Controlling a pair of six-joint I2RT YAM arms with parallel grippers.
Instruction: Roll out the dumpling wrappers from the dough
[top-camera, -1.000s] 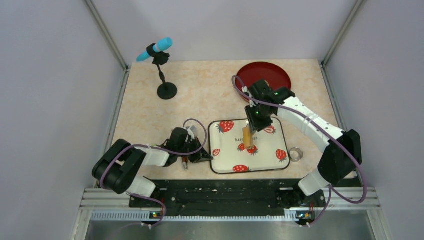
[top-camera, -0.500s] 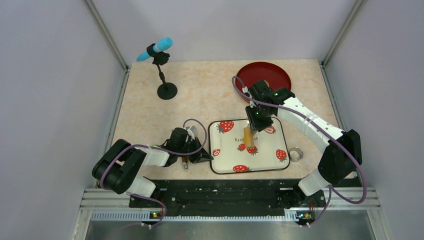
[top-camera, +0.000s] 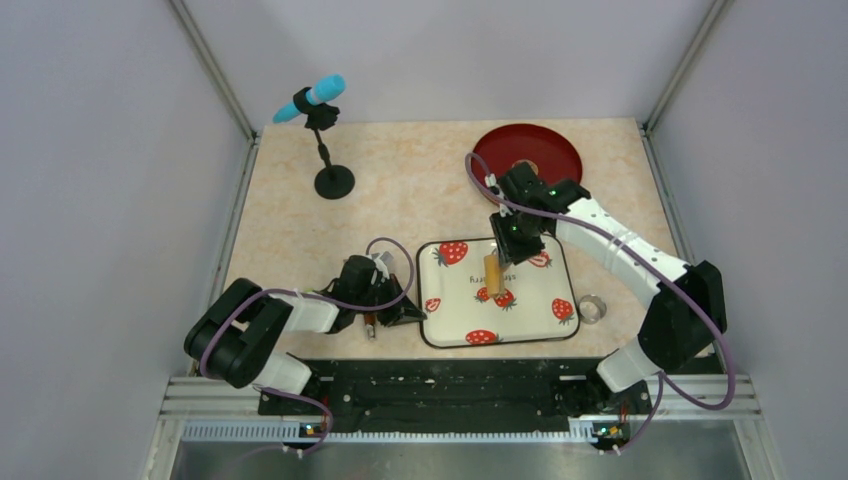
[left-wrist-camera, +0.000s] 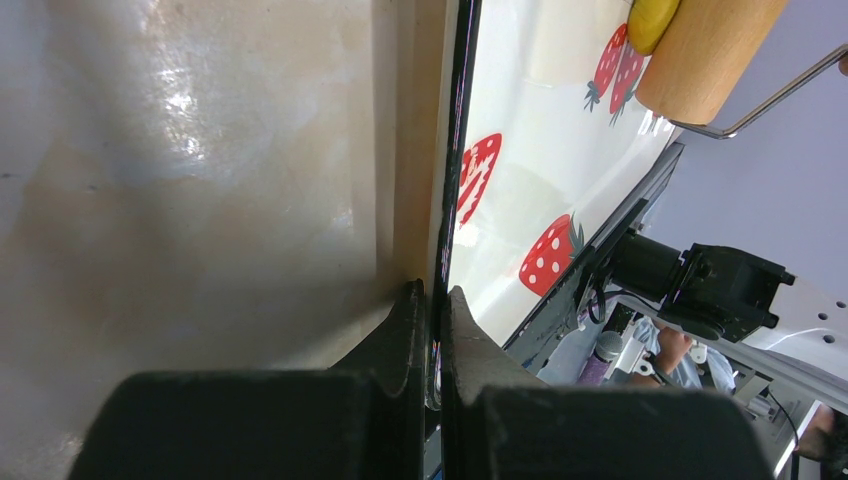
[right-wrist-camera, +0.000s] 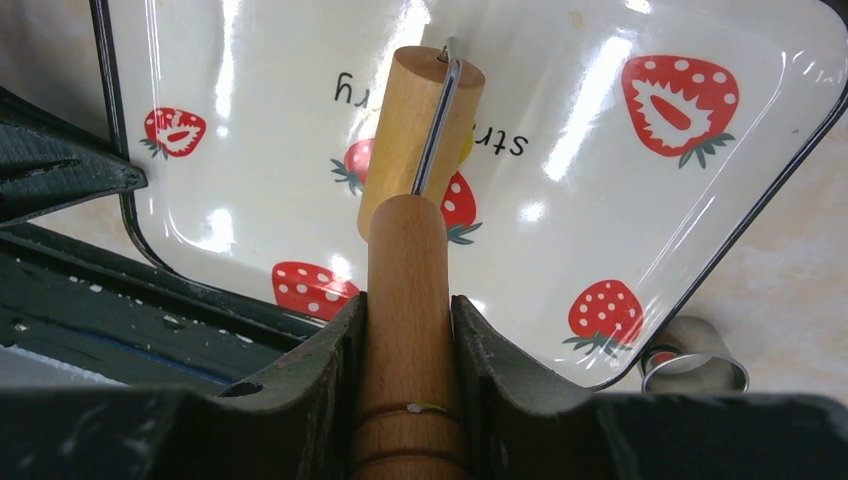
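Note:
The tan wooden roller (top-camera: 492, 275) lies on the white strawberry tray (top-camera: 535, 320). My right gripper (top-camera: 512, 246) is shut on the roller's handle (right-wrist-camera: 405, 270), and the barrel (right-wrist-camera: 418, 125) rests on the tray ahead of it. The yellow dough (left-wrist-camera: 652, 22) is a small lump pressed under the barrel. Only a sliver of the dough (right-wrist-camera: 466, 150) shows in the right wrist view. My left gripper (top-camera: 408, 313) is shut on the tray's left rim (left-wrist-camera: 455, 150), one finger on each side of it. A flat round wrapper lies on the red plate.
A small metal ring (top-camera: 591, 308) stands on the table off the tray's right edge, and it also shows in the right wrist view (right-wrist-camera: 693, 355). A dark red plate (top-camera: 527, 152) sits at the back right. A microphone stand (top-camera: 333, 181) stands at the back left.
The roller and my right gripper have hardly moved. The left arm and the tray have not moved.

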